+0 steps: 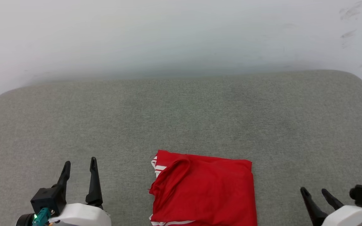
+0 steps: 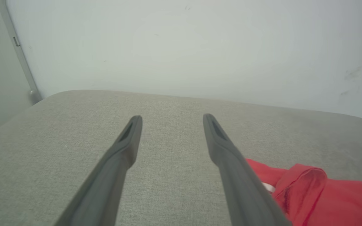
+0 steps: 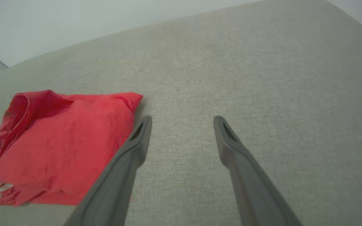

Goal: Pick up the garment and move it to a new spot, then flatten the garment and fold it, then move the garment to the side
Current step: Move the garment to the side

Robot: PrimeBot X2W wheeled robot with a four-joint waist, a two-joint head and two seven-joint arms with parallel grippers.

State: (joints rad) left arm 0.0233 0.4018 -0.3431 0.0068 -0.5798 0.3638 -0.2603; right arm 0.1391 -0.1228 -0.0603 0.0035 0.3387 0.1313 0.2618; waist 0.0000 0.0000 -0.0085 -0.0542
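At lower left of the head view, left gripper [image 1: 80, 161]: two long dark fingers spread wide, tips pointing up the view, nothing between them, poised over bare grey fabric. In the left wrist view, left gripper [image 2: 172, 116] equally wide, only cushion weave in the gap.

At lower right of the head view, right gripper [image 1: 313, 190]: fingers parted, empty, angled up and to the left. In the right wrist view, right gripper [image 3: 183, 118] with the same broad gap over plain upholstery.

Between the two grippers, apart from both: garment [image 1: 206, 191], red, folded into a rough rectangle, lying flat at the near edge of the cushion [image 1: 181, 119] and cut by the bottom of the view. White-and-red striped trim at its far left corner and along its near edge; a raised curved fold down its left side. In the left wrist view, garment [image 2: 325, 194] low at right, partly behind one finger; in the right wrist view, garment [image 3: 64, 141] at left, one corner just beside a fingertip.

Beyond the cushion's rounded far edge: pale wall [image 1: 181, 37], with faint scuff marks [image 1: 349, 12] at upper right.
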